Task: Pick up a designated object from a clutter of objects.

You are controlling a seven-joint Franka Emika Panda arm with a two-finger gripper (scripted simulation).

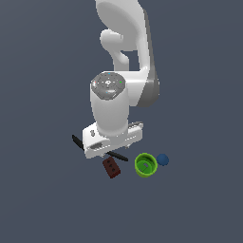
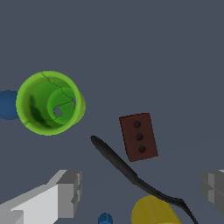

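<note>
The designated object is a dark red-brown block (image 2: 138,136) with three dark round holes on its upper face. It lies on the grey floor and also shows in the exterior view (image 1: 111,167). My gripper (image 2: 140,189) is open and empty, with one grey finger (image 2: 68,192) on each side of the wrist picture. In the exterior view the gripper (image 1: 111,146) hovers above the clutter, and the block lies just in front of it, untouched. A thin black curved utensil (image 2: 124,168) lies right beside the block.
A green cup (image 2: 49,103) stands upright, with a blue ball (image 2: 6,105) behind it; both show in the exterior view (image 1: 145,164) (image 1: 163,159). A yellow cup (image 2: 153,212) and a tiny blue piece (image 2: 105,218) sit near the fingers.
</note>
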